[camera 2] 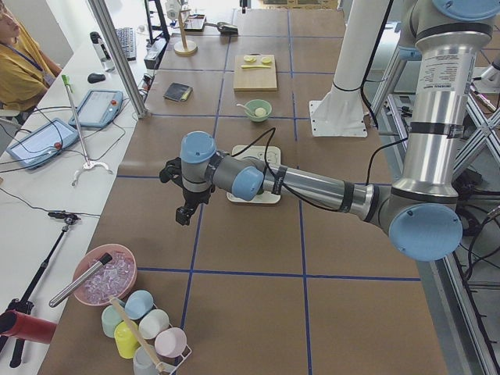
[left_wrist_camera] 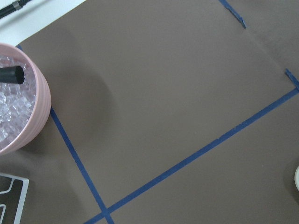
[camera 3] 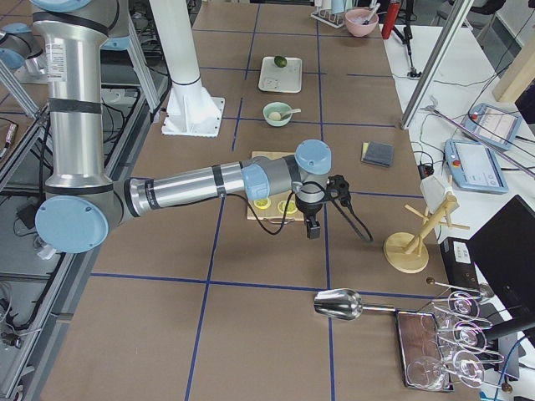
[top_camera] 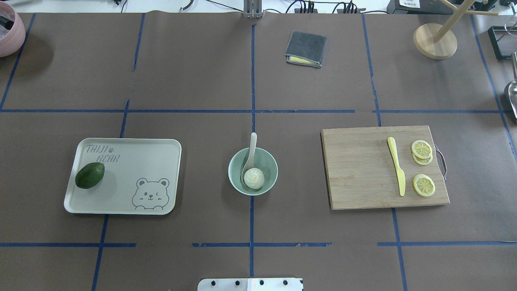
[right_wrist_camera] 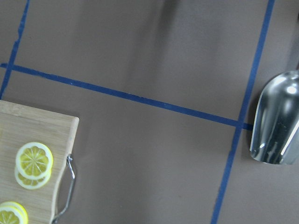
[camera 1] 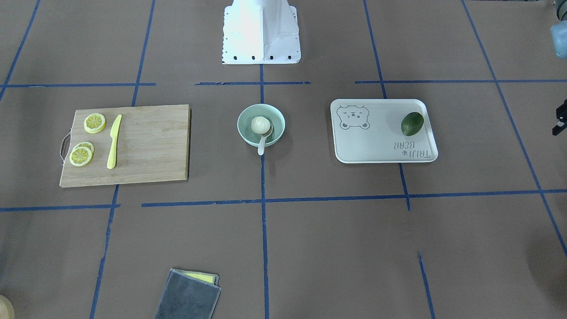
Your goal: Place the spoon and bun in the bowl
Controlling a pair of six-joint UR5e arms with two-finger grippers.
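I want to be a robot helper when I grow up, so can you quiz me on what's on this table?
1. True or false: the bun sits inside the bowl.
2. Pick one: what lies on the bear-print tray? A) lemon slices B) an avocado C) a yellow knife
3. Fill the gap: the spoon has its scoop in the bowl beside the bun, and its handle sticks out over the bowl's ____.

Key: 1 true; 2 B; 3 rim.
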